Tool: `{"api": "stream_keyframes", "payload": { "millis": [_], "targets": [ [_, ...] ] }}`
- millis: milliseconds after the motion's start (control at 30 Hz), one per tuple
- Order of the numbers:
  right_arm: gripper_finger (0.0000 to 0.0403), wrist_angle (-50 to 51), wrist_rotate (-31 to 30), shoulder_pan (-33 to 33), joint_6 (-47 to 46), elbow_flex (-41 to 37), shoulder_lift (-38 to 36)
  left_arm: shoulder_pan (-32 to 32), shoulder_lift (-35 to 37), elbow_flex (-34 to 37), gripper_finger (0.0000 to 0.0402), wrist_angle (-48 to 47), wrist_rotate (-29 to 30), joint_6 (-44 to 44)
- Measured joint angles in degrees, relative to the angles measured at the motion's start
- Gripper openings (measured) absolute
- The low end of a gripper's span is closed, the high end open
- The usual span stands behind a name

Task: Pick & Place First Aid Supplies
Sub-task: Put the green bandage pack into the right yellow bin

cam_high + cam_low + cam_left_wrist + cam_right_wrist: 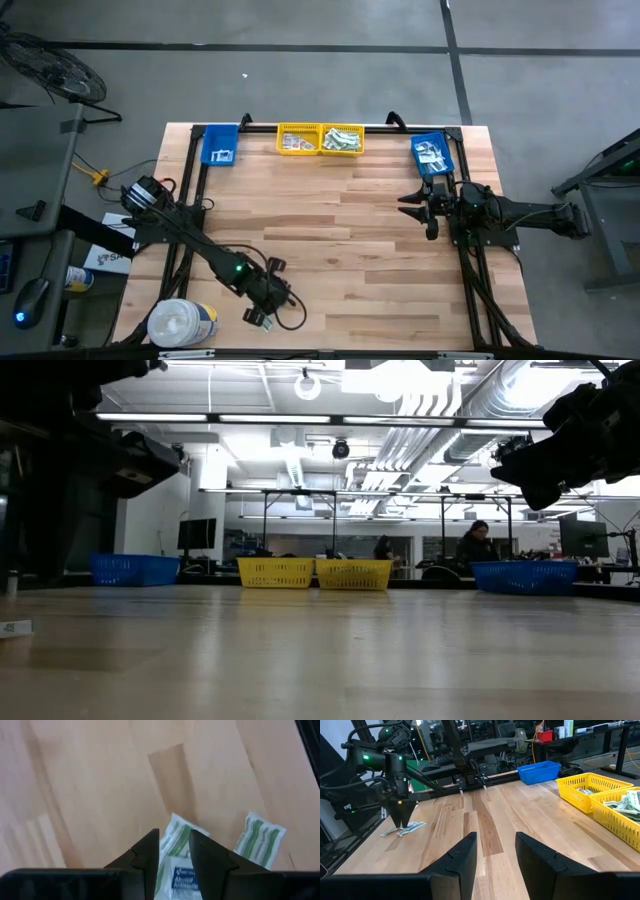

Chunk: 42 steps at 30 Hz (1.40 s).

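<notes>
Three first aid packets lie flat on the wooden table near its front left. They are a green-white strip (176, 831), a white one with a blue label (183, 877) and another green-white strip (260, 840). In the right wrist view they show as a small pile (404, 829). My left gripper (174, 847) points steeply down over this pile (401, 823), open by a narrow gap, with the first strip and the labelled packet showing between its fingers. My right gripper (413, 205) hovers open at the right, holding nothing (495, 845). My left gripper comes at the pile of packets from above, its fingertips (401, 825) right at the top of the pile. I cannot tell whether they touch it. The packets lie flat on the table.
Along the far edge stand a blue bin (220, 145), two yellow bins (298, 139) (342, 139) and another blue bin (432, 155), all holding packets. A big white tub (182, 322) stands at the front left corner, close beside my left arm. People sit in the room beyond.
</notes>
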<state>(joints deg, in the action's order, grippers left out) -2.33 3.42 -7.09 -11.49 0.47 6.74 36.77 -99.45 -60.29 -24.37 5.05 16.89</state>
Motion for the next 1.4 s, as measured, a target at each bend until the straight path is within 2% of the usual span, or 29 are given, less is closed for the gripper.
{"api": "stream_keyframes", "payload": {
  "millis": [267, 533, 967, 1067, 1300, 1400],
  "targets": [
    [0.0129, 0.0, 0.0, 0.0, 0.0, 0.0, 0.0, 0.0, -0.9, 0.0, 0.0108, 0.9, 1.7, -7.3],
    [0.0129, 0.0, 0.0, 0.0, 0.0, 0.0, 0.0, 0.0, -3.2, -0.1, 0.0108, 2.9, 0.2, -10.6],
    [0.0129, -0.1, 0.0, 0.0, 0.0, 0.0, 0.7, 0.0, -9.5, -0.4, 0.0105, 3.8, -1.9, -11.4],
    [0.0129, -0.1, 0.0, 0.0, 0.0, 0.0, 0.7, 0.0, -9.6, -0.4, 0.0087, 3.8, -1.9, -9.4],
    [0.0129, -0.1, 0.0, 0.0, 0.0, 0.0, 0.7, -0.1, -9.6, -0.3, 0.0013, 3.7, -2.4, -6.6],
    [0.0129, -0.1, 0.0, 0.0, 0.0, 0.0, 0.7, -0.1, -9.6, -0.2, 0.0005, 3.8, -1.9, -4.8]
  ]
}}
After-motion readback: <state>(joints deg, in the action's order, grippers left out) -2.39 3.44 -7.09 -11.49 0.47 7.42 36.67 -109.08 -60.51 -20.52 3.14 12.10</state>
